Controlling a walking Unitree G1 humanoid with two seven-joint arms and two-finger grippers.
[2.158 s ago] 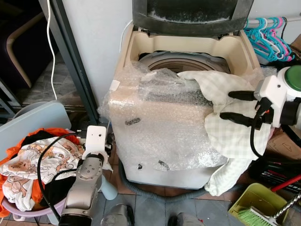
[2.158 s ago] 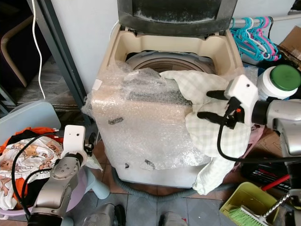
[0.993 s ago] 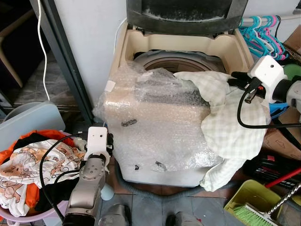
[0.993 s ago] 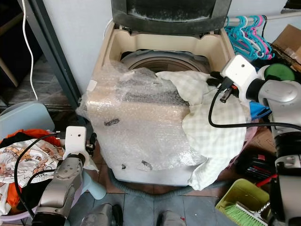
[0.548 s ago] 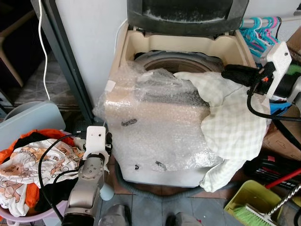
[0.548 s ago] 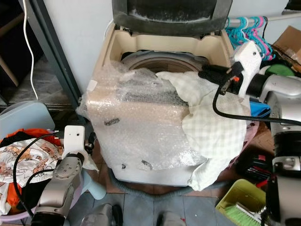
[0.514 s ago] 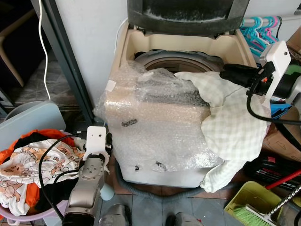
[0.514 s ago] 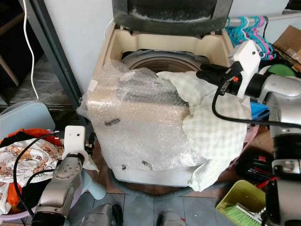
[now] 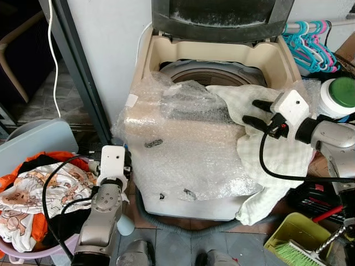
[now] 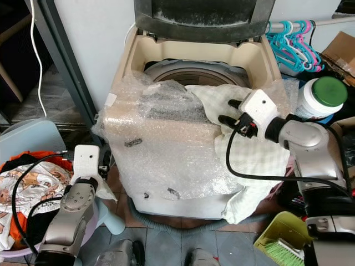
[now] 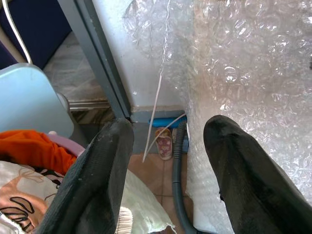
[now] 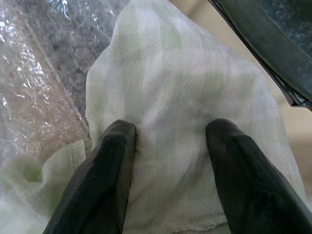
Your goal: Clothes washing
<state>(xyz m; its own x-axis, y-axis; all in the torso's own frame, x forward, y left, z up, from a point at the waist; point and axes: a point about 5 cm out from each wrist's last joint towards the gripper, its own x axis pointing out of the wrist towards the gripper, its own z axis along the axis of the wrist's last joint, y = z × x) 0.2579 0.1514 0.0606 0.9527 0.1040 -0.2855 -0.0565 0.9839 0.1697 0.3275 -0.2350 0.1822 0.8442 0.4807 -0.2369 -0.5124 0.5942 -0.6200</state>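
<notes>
over the washer's front rim, left eye view: right gripper point(image 9: 250, 112) jaws open on checked cloth point(image 9: 277, 160), draped outside drum point(image 9: 213, 72); right wrist view: fingertips point(image 12: 122, 134) touching cloth, may slide off; left wrist view: left gripper point(image 11: 168, 146) open, idle.

Pale checked cloth point(image 9: 272, 149) draped over open, bubble-wrapped washer point(image 9: 183, 149) rim, hanging down front-right corner.
</notes>
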